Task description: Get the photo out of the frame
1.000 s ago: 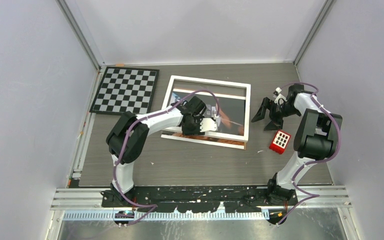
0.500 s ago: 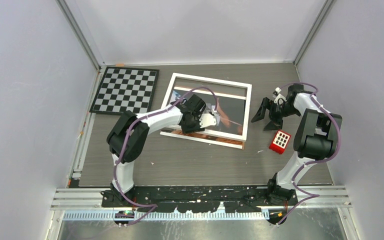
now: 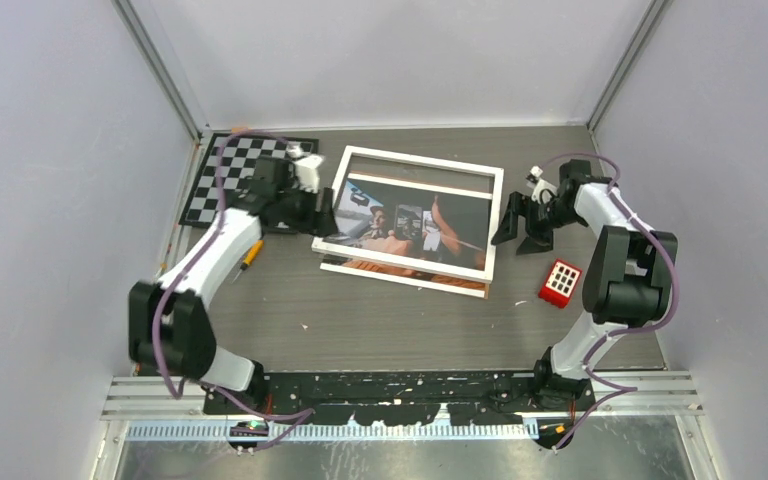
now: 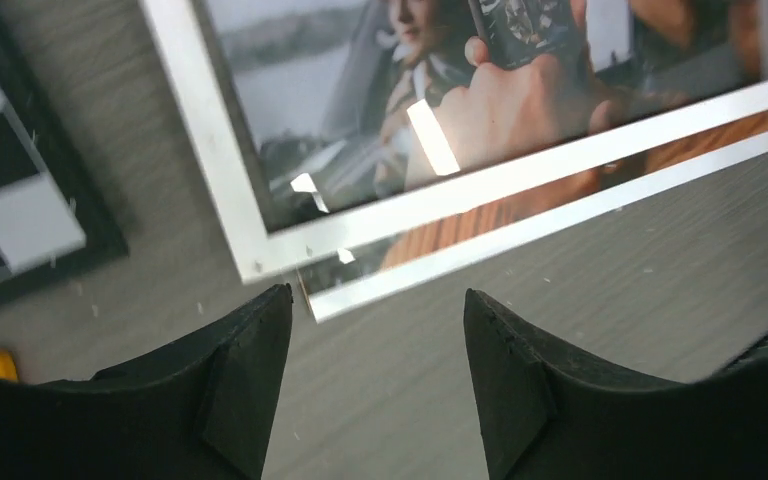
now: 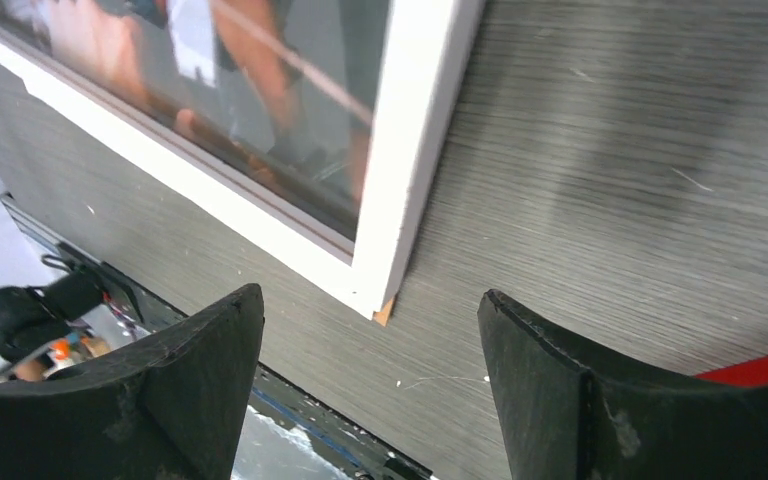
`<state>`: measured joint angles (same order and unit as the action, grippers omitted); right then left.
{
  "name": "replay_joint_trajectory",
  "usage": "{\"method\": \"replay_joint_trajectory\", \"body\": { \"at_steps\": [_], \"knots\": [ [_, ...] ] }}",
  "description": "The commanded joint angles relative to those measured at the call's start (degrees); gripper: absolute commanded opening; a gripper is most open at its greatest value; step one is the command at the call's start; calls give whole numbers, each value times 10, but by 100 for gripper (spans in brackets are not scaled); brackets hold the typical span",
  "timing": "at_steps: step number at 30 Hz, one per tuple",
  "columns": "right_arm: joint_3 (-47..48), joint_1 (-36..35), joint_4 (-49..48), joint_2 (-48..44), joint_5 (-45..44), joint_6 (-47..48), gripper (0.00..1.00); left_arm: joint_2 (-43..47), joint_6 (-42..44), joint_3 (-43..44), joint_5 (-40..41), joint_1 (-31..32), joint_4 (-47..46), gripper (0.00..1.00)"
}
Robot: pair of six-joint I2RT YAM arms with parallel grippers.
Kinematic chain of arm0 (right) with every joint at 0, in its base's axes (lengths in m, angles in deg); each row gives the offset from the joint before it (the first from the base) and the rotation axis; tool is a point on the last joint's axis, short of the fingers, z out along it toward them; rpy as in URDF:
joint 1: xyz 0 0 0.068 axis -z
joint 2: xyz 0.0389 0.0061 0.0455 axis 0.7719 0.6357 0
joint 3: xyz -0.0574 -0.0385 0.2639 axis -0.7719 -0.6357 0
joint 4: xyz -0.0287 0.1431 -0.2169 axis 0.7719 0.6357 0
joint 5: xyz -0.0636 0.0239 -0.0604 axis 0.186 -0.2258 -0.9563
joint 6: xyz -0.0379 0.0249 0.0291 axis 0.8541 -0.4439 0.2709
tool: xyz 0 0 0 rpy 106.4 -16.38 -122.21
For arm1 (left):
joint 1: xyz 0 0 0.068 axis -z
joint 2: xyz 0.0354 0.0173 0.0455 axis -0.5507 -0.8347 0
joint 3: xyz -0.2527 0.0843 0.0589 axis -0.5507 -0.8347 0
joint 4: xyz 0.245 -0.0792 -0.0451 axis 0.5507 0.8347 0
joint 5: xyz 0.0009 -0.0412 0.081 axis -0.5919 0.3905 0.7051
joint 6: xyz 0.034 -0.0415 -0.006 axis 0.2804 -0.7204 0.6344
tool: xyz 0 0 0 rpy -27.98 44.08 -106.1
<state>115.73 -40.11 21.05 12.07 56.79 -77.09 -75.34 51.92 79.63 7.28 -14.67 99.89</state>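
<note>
— Photo [image 3: 415,222] watch, and we start at the fingertips. What's the left gripper [image 4: 375,296] showing?

— Jaws spread, nothing between them. Its wrist view looks past both black fingertips at bare table [image 4: 560,330], with the near-left corner of the frame [image 4: 210,130] just ahead.

— And the arm behind it?

— Elbow swung well out to the left, forearm running up and to the right. The wrist is over the right edge of the checkerboard [image 3: 245,180], with the fingers aimed at the frame's left side, just beside it. Whether they touch it, I can't tell.

— Over to the right gripper [image 5: 370,296].

— Released as well, jaws wide and empty. Between the fingertips you see the frame's near-right corner, with a small tan sliver poking out beneath it.

— Its pose?

— The arm rises from its base and folds at the elbow. The forearm reaches away and leftward, so the gripper points at the frame's right edge, close beside it. The red block [image 3: 561,281] sits on the table nearer the base, apart from the fingers.

— So where is the picture itself?

— It's lying flat in the middle of the table under the white border, faces and orange hands showing through the opening. Along the near side a strip of it slides out past the frame's near edge, orange-brown with a white margin.
</note>
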Motion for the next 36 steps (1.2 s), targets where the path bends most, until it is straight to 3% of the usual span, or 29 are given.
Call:
{"method": "replay_joint_trajectory", "body": {
  "at_steps": [1, 4, 7, 11, 15, 36],
  "knots": [
    [0, -43, -23, -72, 11, 43, 82, 89, -167, -81, -126, -69, 7, 64],
    [-16, -84, -43, -105, 12, 70, 81, 112, -207, -140, -182, -132, 11, 63],
    [-32, -139, -70, -136, -6, 96, 81, 108, -281, -203, -226, -182, -41, 61],
    [-38, -196, -89, -161, -28, 121, 79, 65, -334, -247, -254, -185, -107, 56],
    [-51, -239, -99, -163, -51, 146, 76, 50, -372, -288, -224, -185, -196, 54],
    [-132, -373, -186, -203, -163, 180, 63, -91, -418, -231, -202, -185, -239, 40]
  ]
}}
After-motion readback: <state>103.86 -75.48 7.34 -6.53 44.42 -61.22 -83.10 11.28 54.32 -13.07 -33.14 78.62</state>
